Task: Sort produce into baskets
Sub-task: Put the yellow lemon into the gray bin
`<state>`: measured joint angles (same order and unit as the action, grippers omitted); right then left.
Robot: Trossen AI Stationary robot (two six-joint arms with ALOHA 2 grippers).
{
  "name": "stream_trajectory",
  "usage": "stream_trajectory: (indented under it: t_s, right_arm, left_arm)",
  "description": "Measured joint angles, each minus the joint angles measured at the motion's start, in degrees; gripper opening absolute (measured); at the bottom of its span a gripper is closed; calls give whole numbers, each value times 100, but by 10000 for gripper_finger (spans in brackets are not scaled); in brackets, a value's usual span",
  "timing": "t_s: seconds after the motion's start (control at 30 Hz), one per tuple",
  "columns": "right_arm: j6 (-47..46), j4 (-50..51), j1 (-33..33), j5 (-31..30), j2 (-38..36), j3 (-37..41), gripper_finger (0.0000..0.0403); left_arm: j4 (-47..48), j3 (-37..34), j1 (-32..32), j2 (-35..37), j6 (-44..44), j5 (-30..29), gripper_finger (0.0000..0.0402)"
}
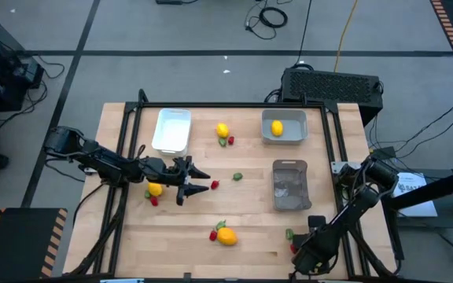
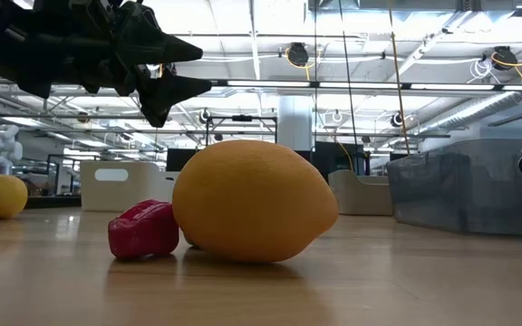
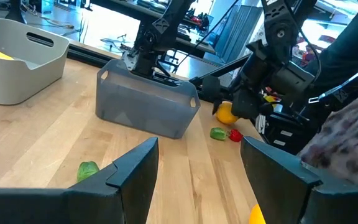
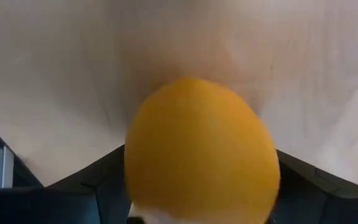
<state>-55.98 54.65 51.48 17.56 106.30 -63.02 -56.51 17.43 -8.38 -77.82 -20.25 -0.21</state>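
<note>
The left hand (image 1: 197, 179) hovered with its fingers spread and nothing between them; the right hand (image 1: 303, 253), low at the desk's near edge, apparently gripped something.

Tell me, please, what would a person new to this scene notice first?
Probably the big yellow lemon in the low view, lying on the table with a small red pepper touching it. Next, the right gripper at the table's front right corner, with another lemon between its fingers. The left gripper hovers open, left of centre.
</note>
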Motion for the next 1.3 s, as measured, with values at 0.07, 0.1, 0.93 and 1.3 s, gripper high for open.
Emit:
stream_trajectory:
  t_s: [0.07,0.1,0.93,1.3]
  right_arm:
    - [-120,-94,0,11,0,39,287]
    - [-209,-110,0,13,0,39,287]
    - [-929,421,-302,4,2,-662,238]
    - [-333,3065,-1288,-2243,2,-2758,233]
  left_arm:
    - [0,0,-1,0,0,0,235]
    - [0,0,0,0,0,0,235]
    - [-3,0,0,0,-32,-2,235]
    - [-5,0,0,0,-33,-2,235]
